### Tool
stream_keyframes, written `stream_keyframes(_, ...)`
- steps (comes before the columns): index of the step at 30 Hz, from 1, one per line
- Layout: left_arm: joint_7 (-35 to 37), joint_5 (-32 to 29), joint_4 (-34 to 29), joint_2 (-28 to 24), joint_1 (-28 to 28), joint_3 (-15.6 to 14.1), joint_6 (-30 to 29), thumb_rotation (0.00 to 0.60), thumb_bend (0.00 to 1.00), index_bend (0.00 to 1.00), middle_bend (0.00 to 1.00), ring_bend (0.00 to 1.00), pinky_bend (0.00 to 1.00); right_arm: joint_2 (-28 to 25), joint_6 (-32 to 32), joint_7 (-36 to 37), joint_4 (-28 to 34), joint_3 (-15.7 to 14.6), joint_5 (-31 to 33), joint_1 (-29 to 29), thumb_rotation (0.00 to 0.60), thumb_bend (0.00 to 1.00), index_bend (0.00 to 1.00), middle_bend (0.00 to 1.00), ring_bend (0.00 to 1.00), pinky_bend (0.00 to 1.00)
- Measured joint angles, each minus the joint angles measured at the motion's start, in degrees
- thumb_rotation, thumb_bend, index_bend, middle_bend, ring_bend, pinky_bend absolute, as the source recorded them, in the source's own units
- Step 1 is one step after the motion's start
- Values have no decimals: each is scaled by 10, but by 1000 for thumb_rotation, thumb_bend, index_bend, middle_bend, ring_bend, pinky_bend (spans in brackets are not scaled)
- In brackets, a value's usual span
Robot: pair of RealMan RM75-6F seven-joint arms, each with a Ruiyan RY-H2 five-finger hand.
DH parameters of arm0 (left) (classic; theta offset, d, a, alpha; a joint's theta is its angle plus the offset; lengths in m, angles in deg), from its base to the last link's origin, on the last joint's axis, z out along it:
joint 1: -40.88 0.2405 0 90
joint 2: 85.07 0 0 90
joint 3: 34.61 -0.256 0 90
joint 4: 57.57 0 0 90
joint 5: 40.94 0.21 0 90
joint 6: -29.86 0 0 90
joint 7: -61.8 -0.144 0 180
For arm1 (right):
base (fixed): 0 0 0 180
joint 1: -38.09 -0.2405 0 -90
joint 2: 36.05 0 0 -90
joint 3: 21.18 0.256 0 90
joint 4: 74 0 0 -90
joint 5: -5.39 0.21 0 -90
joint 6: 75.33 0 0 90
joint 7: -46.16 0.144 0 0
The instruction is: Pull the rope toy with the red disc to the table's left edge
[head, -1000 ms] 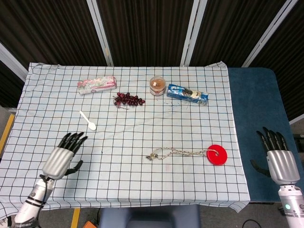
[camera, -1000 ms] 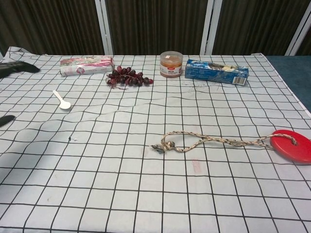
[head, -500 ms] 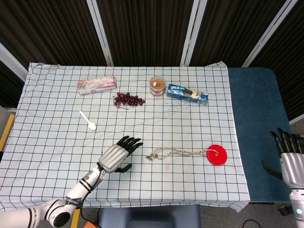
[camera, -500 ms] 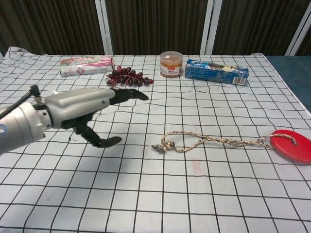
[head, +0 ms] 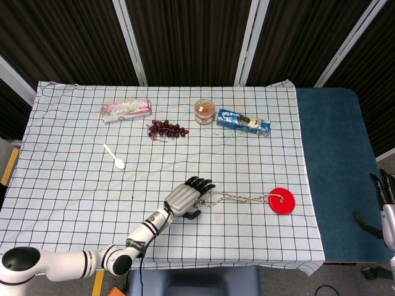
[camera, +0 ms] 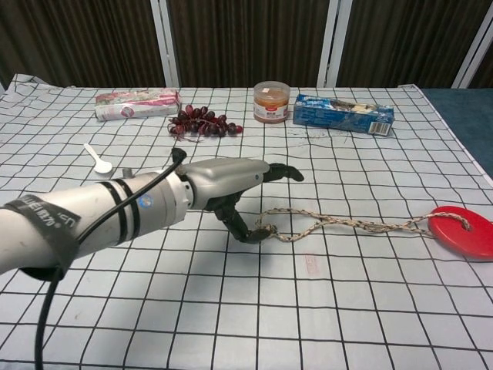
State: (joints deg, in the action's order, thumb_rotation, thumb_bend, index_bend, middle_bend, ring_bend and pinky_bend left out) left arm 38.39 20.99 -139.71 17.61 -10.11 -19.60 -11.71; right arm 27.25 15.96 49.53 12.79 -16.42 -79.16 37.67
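From the head camera, my left hand (head: 187, 198) sits over the knotted end of the rope toy (head: 237, 198), fingers spread and holding nothing, while its red disc (head: 282, 200) lies at 3 o'clock from it near the cloth's right edge; my right hand (head: 386, 206) hangs off the table, and I cannot tell its grip. From the chest camera, the left hand (camera: 231, 182) hovers open, thumb beside the rope (camera: 339, 223), disc (camera: 462, 231) at 3 o'clock

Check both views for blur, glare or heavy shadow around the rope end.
Head view: sharp, evenly lit, left hand casting only a faint shadow. Chest view: rope toy crisp, a soft shadow under the left forearm, the near sleeve slightly soft; no glare on the red disc.
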Motion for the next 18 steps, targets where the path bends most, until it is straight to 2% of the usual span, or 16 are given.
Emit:
stream_keyframes(3,-19,-33,27,18,-18,4,-1,600,396,118,27,0,28,2,6,10,-10,2,-3,3,600,374,0,0,0,0)
stream_keyframes(8,-41,-72,66,42,-41,6,-9,600,396,229,32,0,37,6,5,20,-22,4,-1,5,600,374,0,0,0,0)
stream_keyframes(18,-45,-122,104,66,-64,4,-13,600,397,311,45,0,44,12,1,25,-34,9,0,3,600,374,0,0,0,0)
